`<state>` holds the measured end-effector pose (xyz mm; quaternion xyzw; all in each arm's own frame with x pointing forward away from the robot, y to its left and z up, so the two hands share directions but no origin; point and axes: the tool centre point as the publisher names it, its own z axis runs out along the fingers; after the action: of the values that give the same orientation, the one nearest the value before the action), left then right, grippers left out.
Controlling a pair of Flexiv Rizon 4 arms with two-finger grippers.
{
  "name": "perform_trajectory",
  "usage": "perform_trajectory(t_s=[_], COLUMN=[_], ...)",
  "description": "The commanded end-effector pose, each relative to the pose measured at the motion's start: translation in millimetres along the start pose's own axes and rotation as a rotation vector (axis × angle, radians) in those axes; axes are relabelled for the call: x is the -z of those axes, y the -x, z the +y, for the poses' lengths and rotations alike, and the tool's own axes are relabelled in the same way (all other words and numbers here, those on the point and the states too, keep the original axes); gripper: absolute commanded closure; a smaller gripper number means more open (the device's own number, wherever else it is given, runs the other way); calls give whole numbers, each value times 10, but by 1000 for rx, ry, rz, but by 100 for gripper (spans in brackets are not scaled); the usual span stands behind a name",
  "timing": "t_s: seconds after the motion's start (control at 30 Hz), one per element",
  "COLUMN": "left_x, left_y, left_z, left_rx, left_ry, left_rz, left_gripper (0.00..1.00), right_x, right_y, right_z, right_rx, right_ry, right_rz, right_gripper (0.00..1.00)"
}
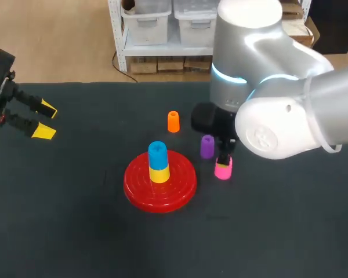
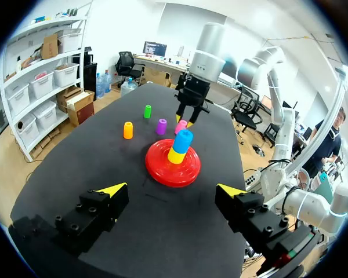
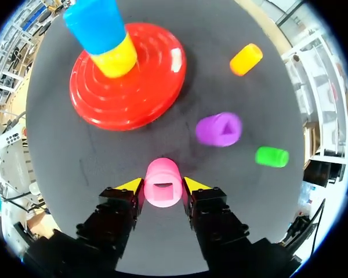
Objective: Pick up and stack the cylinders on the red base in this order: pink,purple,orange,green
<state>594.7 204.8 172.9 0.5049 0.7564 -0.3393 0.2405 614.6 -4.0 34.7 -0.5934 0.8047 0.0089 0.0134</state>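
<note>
A dark surface (image 1: pixel 75 231) fills the head view. Your right arm (image 1: pixel 278 104) comes in large from the upper right. A red base (image 1: pixel 182 186) sits at the lower middle, with a yellow cylinder (image 1: pixel 159 174) on it and a blue cylinder (image 1: pixel 157 153) on top of that.

Your left pincer (image 1: pixel 46 120) rests at the upper left, wide open and holding nothing. Your right pincer (image 3: pixel 162 186) is down just right of the base. Its yellow tips appear to press both sides of the upright pink cylinder (image 1: pixel 223 170), which stands on the surface.

The purple cylinder (image 1: pixel 206 146) stands just beside the pink one, up and to its left. The orange cylinder (image 1: pixel 173 121) is further up, near the middle. The green cylinder (image 3: pixel 272 157) shows only in the wrist views, lying beyond the purple one.

- **Stack:** The base is already taken, but pink can still go on next, over blue. Set on top of blue, it would make a tall stack that could topple.
- **Lift:** A sideways drift could knock the purple neighbour over.
- **Grip:** If the hold is light, pink could slip out on the way up.
</note>
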Motion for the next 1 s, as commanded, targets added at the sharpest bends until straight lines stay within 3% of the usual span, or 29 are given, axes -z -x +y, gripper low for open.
perform_trajectory(t_s=[0.03, 0.2, 0.4, 0.7, 1.0], left_x=[-1, -1, -1, -1, -1], left_y=[-2, -2, -2, -2, -2], left_z=[18, 18, 18, 18, 18], left_rx=[0, 0, 0, 0, 0], left_ry=[-4, -4, -4, -4, -4], left_rz=[2, 2, 2, 2, 2], left_gripper=[0, 0, 0, 0, 0], right_x=[392, 846, 1125, 1279, 1179], right_y=[22, 308, 739, 1158, 1392], right_z=[-27, -129, -94, 113, 382], right_rx=[28, 157, 360, 524, 631], right_ry=[-26, -39, -29, -12, 10], right_rz=[-39, -64, -54, -59, -34], right_gripper=[100, 100, 100, 100, 100])
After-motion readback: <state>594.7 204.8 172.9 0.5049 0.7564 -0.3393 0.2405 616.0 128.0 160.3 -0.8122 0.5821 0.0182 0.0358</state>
